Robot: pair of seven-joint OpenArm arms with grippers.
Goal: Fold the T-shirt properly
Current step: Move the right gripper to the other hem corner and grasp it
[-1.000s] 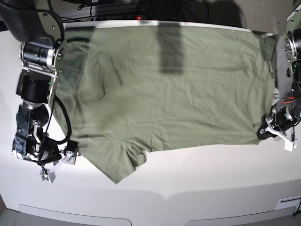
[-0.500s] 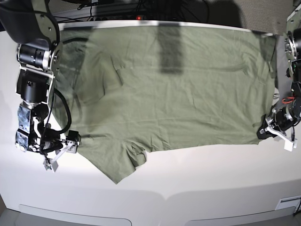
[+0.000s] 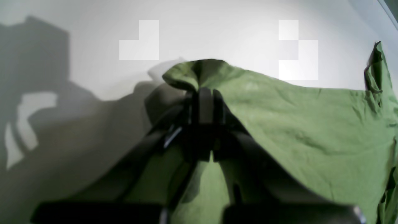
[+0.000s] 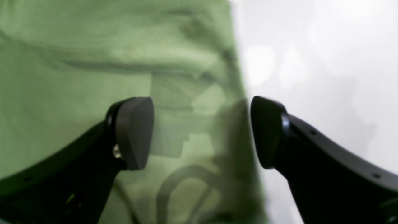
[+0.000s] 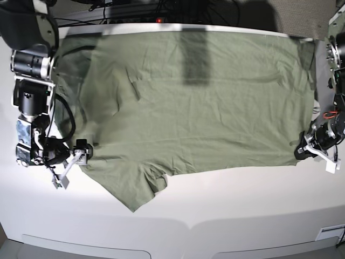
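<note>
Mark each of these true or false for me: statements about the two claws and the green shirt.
1. The left claw is pinching the shirt. True.
2. The right claw is squeezed shut. False: it stands open, its fingers apart.
3. The right claw is over an edge of the shirt. True.
4. The shirt is neatly folded into a small square. False: it is spread wide across the table.
5. The table is black. False: it is white.
</note>
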